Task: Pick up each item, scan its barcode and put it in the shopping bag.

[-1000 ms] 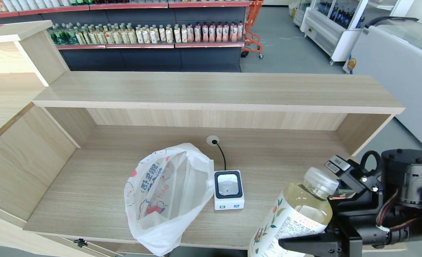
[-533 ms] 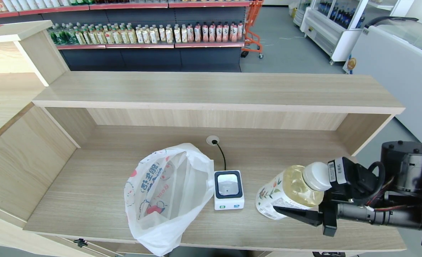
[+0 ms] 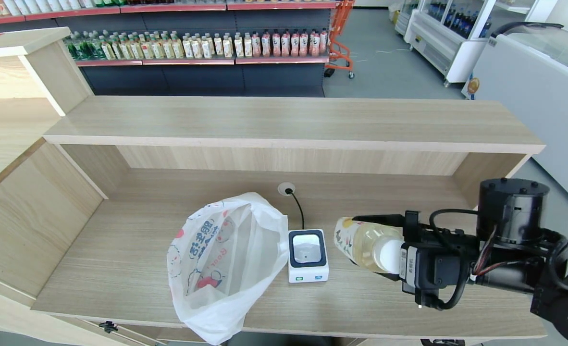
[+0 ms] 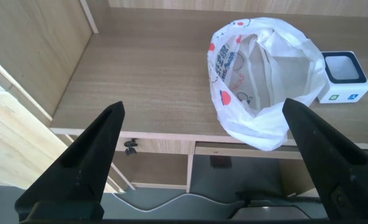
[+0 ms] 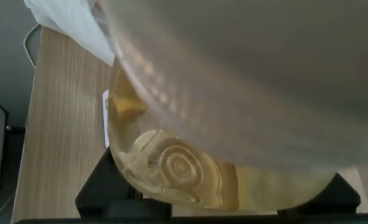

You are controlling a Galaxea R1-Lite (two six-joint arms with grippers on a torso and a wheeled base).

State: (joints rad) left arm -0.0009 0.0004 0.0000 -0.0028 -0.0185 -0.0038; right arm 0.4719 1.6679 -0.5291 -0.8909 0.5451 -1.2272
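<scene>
A clear bottle of yellowish drink [image 3: 366, 239] with a flowered label lies sideways in the air, base toward the scanner, white cap toward the wrist. My right gripper [image 3: 361, 246] is shut on it, just right of the white barcode scanner [image 3: 307, 254] and above the counter. In the right wrist view the bottle [image 5: 233, 124] spans the picture between the black fingers [image 5: 99, 193]. The white printed shopping bag [image 3: 226, 259] stands open left of the scanner. My left gripper [image 4: 202, 168] hangs open in front of the counter edge, with the bag [image 4: 264, 81] and scanner [image 4: 342, 73] beyond it.
The wooden counter [image 3: 120, 250] has side walls and a raised shelf [image 3: 289, 120] at the back. A black cable [image 3: 297, 206] runs from the scanner to a hole in the counter. Something red is printed on the bag.
My right arm has swung the bottle leftward from the counter's front right corner to beside the scanner. It has turned from upright-tilted to lying sideways. Bag and scanner stayed put.
</scene>
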